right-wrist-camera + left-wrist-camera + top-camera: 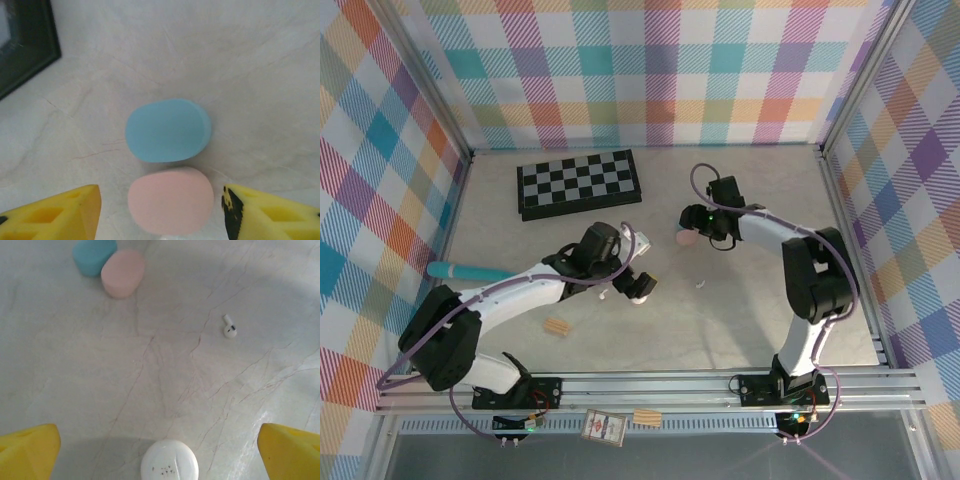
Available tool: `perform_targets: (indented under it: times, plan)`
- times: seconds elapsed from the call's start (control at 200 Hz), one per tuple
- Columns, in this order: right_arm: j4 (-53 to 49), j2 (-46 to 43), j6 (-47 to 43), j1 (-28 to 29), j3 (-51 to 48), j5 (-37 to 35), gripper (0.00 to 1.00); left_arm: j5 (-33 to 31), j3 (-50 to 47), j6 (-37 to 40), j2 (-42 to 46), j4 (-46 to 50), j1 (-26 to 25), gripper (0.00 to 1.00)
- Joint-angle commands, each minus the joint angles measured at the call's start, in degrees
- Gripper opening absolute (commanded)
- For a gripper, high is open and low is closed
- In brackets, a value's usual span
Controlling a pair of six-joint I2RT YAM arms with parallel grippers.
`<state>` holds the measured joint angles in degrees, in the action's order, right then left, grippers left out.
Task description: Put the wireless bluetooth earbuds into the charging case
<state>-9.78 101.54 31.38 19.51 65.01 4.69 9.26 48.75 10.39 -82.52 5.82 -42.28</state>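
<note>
Top camera sits high behind my arm bases [520,390], facing down on the whole table [720,330], chessboard [580,184] at the far side. Left wrist camera looks low and forward across the table, white case [169,461] right under it, pink case [123,273] and blue case [94,256] far off. Right wrist camera hangs close over those same two cases, chessboard corner upper left. Left wrist and top share the earbud [229,330].
</note>
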Motion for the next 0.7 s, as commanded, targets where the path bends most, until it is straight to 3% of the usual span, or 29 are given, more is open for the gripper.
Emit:
perform_targets:
  times: [0.0, 0.195, 0.36, 0.49, 0.695]
  plan:
    - [-1.38, -7.1, -3.91, -0.44, -2.53, -5.14, 0.69, -9.58, 4.75, -6.77, -2.94, 12.92, -4.02, 1.0]
    - [-0.85, -15.37, -4.61, -1.66, -8.62, -8.12, 0.72, -16.06, 19.77, -15.78, -13.78, 32.6, -8.22, 1.0]
    - [-1.03, -18.42, -4.89, -3.02, -11.68, -7.84, 0.72, -17.97, 32.51, -16.66, -25.19, 50.53, -8.94, 1.0]
    - [-0.93, -19.26, -4.97, -3.41, -12.58, -7.41, 0.72, -17.16, 36.04, -16.33, -28.98, 54.7, -8.91, 0.97]
    - [-0.49, -19.89, -4.53, -3.69, -13.33, -7.09, 0.72, -14.53, 37.76, -16.39, -31.83, 56.06, -9.0, 0.76]
